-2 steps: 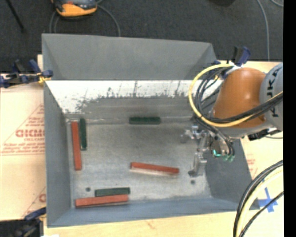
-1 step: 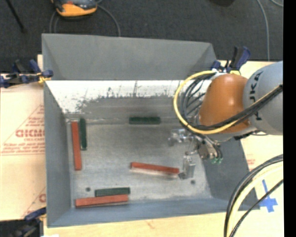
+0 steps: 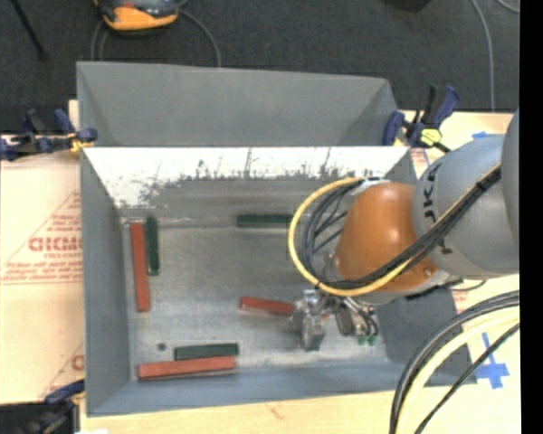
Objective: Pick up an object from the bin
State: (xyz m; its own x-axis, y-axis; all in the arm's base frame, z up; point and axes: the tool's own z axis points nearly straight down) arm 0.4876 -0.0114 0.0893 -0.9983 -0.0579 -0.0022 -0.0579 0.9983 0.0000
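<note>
My gripper (image 3: 310, 325) is low in the bin's front right part, under the orange wrist cover. A short red stick (image 3: 264, 306) lies flat on the floor just to its left, its right end reaching the gripper's body. Whether the stick is touched I cannot make out. A dark green stick (image 3: 262, 220) lies farther back, near the rear wall. A small green bit (image 3: 370, 338) shows to the gripper's right, mostly hidden under the wrist.
Along the left wall lie a long red stick (image 3: 140, 266) and a shorter green stick (image 3: 152, 245) side by side. Near the front wall a green stick (image 3: 205, 353) lies just behind a long red stick (image 3: 187, 367).
</note>
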